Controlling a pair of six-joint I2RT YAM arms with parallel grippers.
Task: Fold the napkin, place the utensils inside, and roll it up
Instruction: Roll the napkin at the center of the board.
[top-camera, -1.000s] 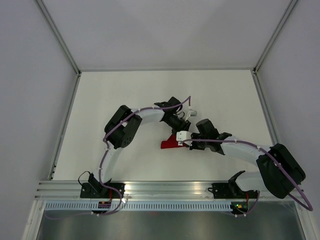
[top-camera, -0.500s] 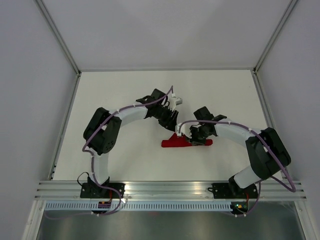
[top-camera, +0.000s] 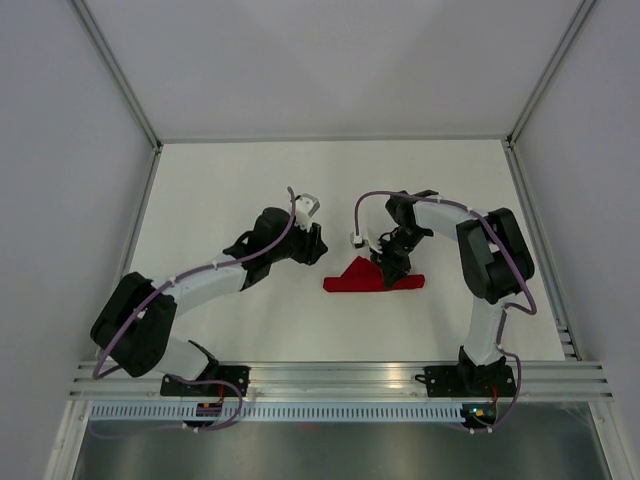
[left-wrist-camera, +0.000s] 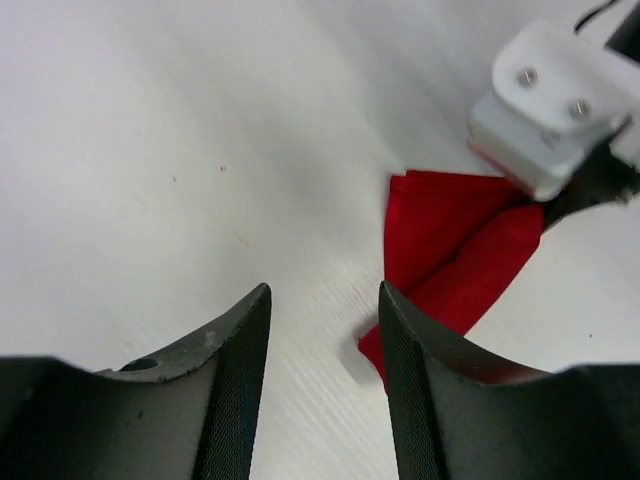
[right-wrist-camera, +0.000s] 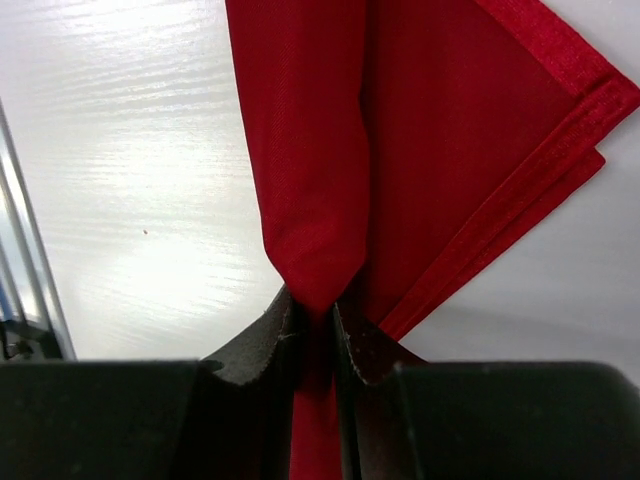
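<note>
A white desk (top-camera: 250, 180) sits inside plain pale walls (top-camera: 60, 150). The red napkin (top-camera: 365, 278) lies near the middle of the desk, between the two arms and closer to the right one. It looks partly folded, with layers lying on top of each other and a pointy top.

The right end effector (right-wrist-camera: 315, 310) is clenched on a bunched-up ridge of the napkin, and red cloth is squeezed between its fingers. The left end effector (left-wrist-camera: 323, 295) is released, with nothing in the gap. It hangs just beside the napkin's left end, not touching it.

I think the rolling-up step is in hand. No utensils show in any view. Next, the right arm likely needs to roll its pinch over, and the left one could press the cloth so it does not slide.
</note>
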